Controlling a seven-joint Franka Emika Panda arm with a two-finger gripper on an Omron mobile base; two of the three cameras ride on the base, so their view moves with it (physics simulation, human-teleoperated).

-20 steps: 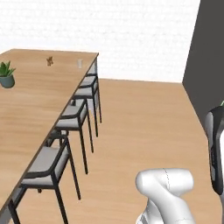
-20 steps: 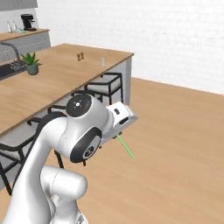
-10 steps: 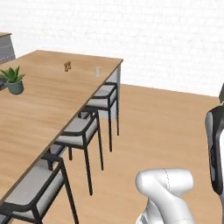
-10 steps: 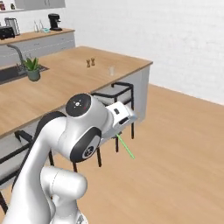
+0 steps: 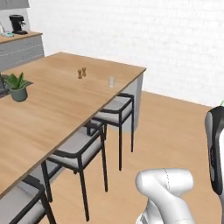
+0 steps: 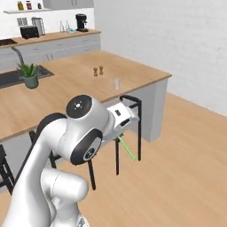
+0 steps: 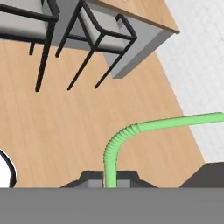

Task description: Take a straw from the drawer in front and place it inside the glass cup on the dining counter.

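My gripper [image 6: 116, 136] is shut on the bright green straw [image 6: 127, 149], which slants down and to the right from the hand over the wood floor. In the hand view the straw [image 7: 131, 130] rises from between the fingertips of the gripper [image 7: 109, 178], bends and runs off to the right. The glass cup [image 5: 112, 82] stands near the far end of the light wood dining counter [image 5: 48, 113], well ahead of the hand. From the right base view the cup [image 6: 116, 83] sits on the counter [image 6: 66, 91] past the arm. The drawer is out of view.
Two brown shakers [image 5: 82, 72] stand left of the cup, and a potted plant [image 5: 17, 86] farther left. Black-framed stools [image 5: 114, 111] line the counter's near side. A dark sink [image 6: 9, 79] is set into the counter. Open wood floor lies to the right.
The whole picture has shifted: the base has moved, and the counter's end, the cup and the shakers now sit nearer and more central. The gripper still holds the straw.
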